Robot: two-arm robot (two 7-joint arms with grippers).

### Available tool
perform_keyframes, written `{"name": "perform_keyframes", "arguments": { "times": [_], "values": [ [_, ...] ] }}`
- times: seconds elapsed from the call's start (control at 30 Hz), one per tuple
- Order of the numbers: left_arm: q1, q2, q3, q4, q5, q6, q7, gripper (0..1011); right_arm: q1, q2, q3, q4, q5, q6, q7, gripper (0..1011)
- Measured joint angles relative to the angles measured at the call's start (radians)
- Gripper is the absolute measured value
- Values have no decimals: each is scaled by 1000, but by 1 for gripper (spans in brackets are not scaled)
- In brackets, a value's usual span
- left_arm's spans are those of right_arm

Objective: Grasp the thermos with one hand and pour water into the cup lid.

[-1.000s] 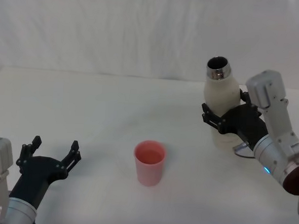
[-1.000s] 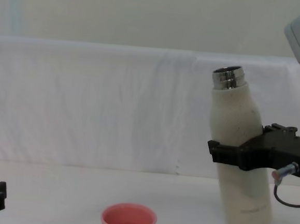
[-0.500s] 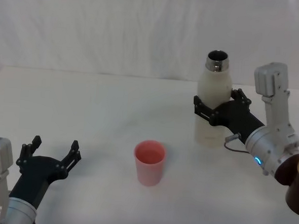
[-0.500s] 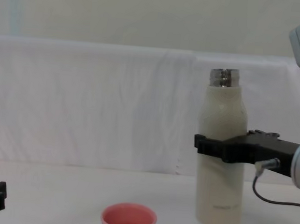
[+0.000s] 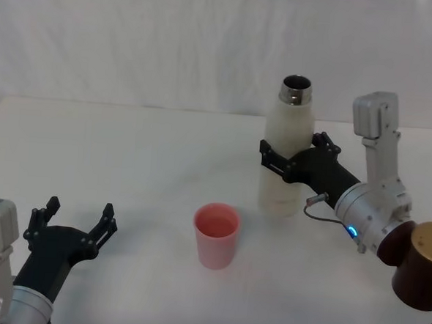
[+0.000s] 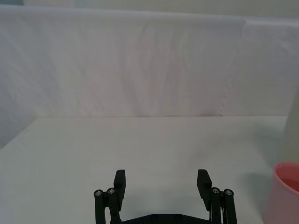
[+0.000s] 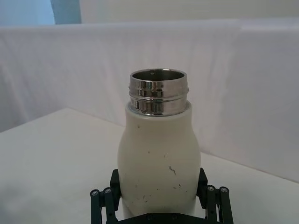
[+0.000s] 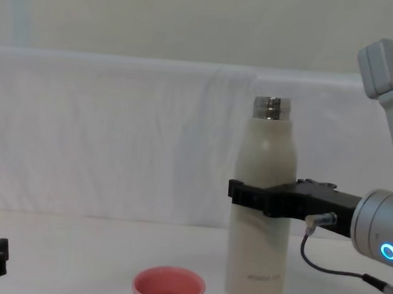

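Thermos held upright beside the cup lid

The right gripper (image 5: 288,160) clamps the thermos (image 5: 284,155), axis vertical; the cup lid (image 5: 216,235) lies at seven o'clock. The left gripper (image 5: 76,227) waits wide.

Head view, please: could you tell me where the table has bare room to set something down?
The far-left stretch of the table, between the wall drape, the cup lid and the parked, open left gripper, is bare. So is the near strip right of the cup lid. It is crowded far right, where the right gripper clamps the upright thermos.
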Motion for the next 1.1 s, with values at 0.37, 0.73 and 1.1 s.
{"name": "perform_keyframes", "arguments": {
  "times": [0.37,0.73,1.1],
  "values": [
    [0,0,0,0,0,0,0,1001,8,9,-31,25,22,-4,-13,960],
    [0,0,0,0,0,0,0,1001,11,26,-56,45,47,-20,-29,960],
    [0,0,0,0,0,0,0,1001,14,38,-75,59,74,-36,-44,960]
  ]
}}
